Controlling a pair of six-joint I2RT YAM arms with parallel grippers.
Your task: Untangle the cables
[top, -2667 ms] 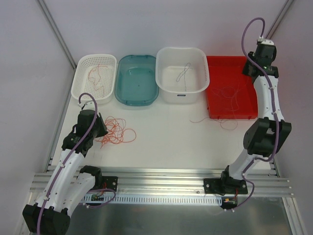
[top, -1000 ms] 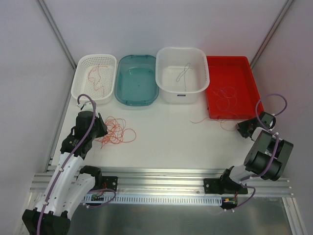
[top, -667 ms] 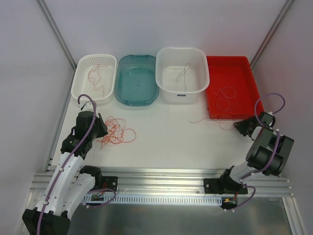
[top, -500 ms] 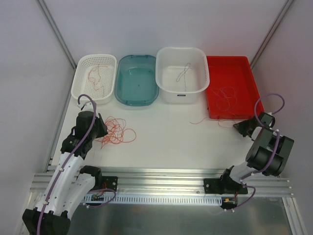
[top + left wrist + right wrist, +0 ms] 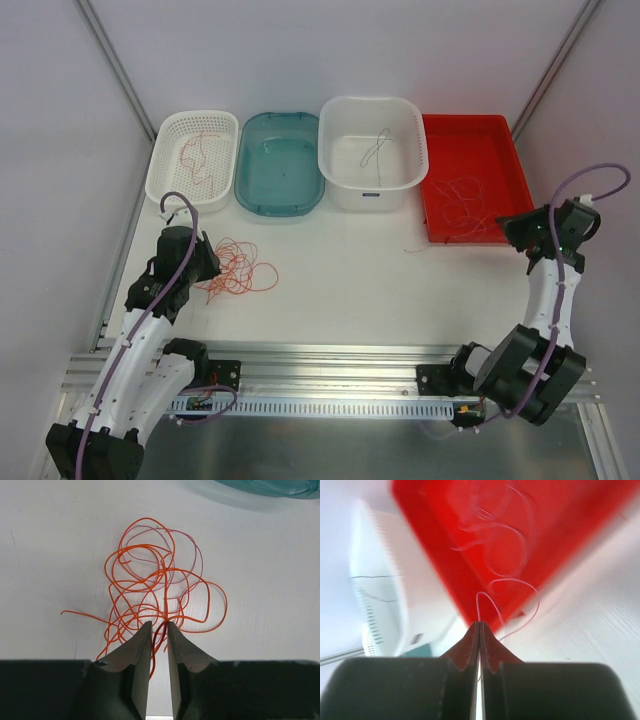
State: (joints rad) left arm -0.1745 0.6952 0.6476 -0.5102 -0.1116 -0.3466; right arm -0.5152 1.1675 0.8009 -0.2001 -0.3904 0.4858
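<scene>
A tangle of orange cables (image 5: 236, 268) lies on the white table at the left; in the left wrist view (image 5: 162, 572) it also holds a paler pink strand. My left gripper (image 5: 203, 266) sits at the tangle's near edge, jaws narrowly open with one orange strand running between them (image 5: 159, 626). My right gripper (image 5: 521, 229) is raised over the front right corner of the red tray (image 5: 500, 130) and is shut on a thin pale red cable (image 5: 478, 607). That cable loops into the tray, and its tail (image 5: 420, 247) trails onto the table.
At the back stand a white mesh basket (image 5: 165, 175) with orange cables, a teal tub (image 5: 280, 165), and a white tub (image 5: 345, 175) with a thin grey cable. More thin cables lie in the red tray. Grey walls close both sides.
My right arm came down from over the tray's far end to its front edge, took hold of the pale red cable and rose to the right with it. Left arm still.
</scene>
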